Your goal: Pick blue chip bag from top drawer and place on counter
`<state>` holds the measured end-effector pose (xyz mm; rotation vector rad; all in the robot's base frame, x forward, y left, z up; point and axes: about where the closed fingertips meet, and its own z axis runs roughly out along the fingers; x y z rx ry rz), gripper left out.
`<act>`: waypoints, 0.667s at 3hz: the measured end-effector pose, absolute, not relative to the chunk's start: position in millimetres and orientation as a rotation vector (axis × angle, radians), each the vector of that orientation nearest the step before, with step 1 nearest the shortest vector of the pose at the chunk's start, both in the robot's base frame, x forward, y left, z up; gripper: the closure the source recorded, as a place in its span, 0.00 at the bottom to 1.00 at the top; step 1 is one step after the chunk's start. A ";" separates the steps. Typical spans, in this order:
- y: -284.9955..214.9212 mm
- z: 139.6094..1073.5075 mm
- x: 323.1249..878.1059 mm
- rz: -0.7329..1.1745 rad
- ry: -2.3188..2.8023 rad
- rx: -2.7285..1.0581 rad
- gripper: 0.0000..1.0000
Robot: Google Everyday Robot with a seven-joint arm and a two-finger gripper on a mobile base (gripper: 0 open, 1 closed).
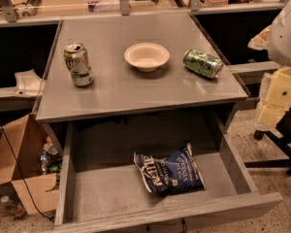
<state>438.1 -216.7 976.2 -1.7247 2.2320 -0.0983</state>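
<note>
The grey tabletop (136, 91) carries cans (78, 64) and a bowl (146, 56); we find the blue chip bag (169, 174) flat in the pulled-out top drawer (102, 188), exposed for pickup, the hand (279, 98) at the right edge, its grip unreadable.

Top drawer (67, 178) open, blue chip bag (169, 174) flat on its bottom, counter (136, 91) bearing upright green can (78, 64), white bowl (146, 56), tipped green can (202, 63), gripper (275, 103) at right edge, clear of bag.
</note>
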 end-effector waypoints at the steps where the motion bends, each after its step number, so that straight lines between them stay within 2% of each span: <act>1: -216.6 976.1 438.2 -0.098 2.232 -1.725 0.00; 2: -212.4 971.0 439.2 -0.072 2.189 -1.738 0.00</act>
